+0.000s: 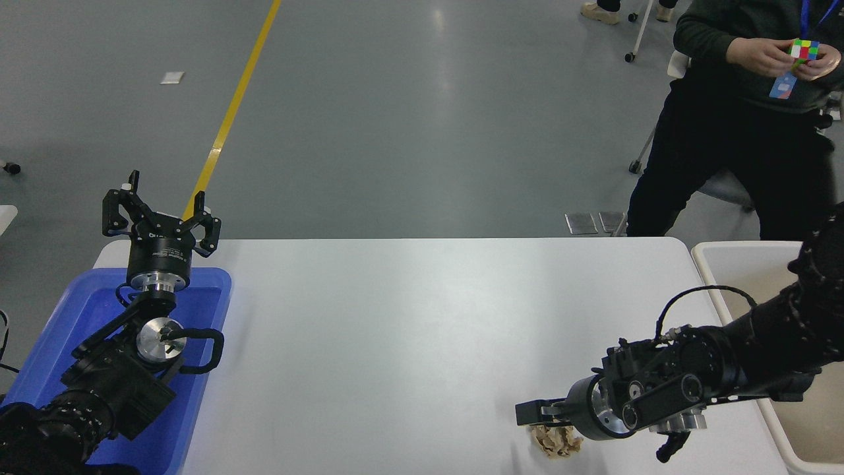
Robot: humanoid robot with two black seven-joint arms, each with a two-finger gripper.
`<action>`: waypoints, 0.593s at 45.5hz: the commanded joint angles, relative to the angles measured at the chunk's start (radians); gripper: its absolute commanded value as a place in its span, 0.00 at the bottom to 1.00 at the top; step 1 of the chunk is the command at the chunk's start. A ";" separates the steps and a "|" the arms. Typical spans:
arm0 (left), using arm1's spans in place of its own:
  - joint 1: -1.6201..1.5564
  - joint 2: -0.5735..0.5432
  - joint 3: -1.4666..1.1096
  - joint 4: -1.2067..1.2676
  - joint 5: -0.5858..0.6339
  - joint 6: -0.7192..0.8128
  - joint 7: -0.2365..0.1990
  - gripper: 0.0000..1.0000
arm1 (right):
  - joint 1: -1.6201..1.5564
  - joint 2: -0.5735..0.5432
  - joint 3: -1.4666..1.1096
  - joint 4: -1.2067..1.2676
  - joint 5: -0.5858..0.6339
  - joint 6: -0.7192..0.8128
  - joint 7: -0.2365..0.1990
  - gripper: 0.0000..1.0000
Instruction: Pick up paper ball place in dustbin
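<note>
The paper ball [556, 441], a crumpled tan-brown wad, lies on the white table [409, 316] near the front edge, right of centre. My right gripper [535, 415] is open, points nearly straight down and sits low, right above the ball's far side, hiding the ball's top. I cannot tell whether it touches the ball. The dustbin [745, 245], off-white rim with beige inside, stands at the table's right end; my right arm crosses over it. My left gripper [160, 214] is open and parked at the left.
A blue tray [79, 310] lies under the left arm at the table's left end. A person [732, 125] sits beyond the far right corner, handling a coloured cube [804, 49]. A yellow floor line [231, 112] runs beyond the table.
</note>
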 commanded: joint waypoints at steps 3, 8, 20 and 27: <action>0.001 0.000 -0.001 0.000 0.000 0.000 -0.001 0.99 | -0.064 0.010 0.000 -0.030 -0.021 -0.043 0.000 1.00; -0.001 0.000 0.000 0.000 0.000 0.001 0.001 0.99 | -0.074 0.019 -0.002 -0.036 -0.023 -0.049 0.002 0.94; -0.001 -0.001 0.000 0.000 0.000 0.001 0.001 0.99 | -0.078 0.016 -0.004 -0.038 -0.027 -0.080 0.005 0.10; -0.001 0.000 -0.001 0.000 0.000 0.001 0.001 0.99 | -0.064 0.003 -0.005 -0.030 -0.027 -0.080 0.018 0.00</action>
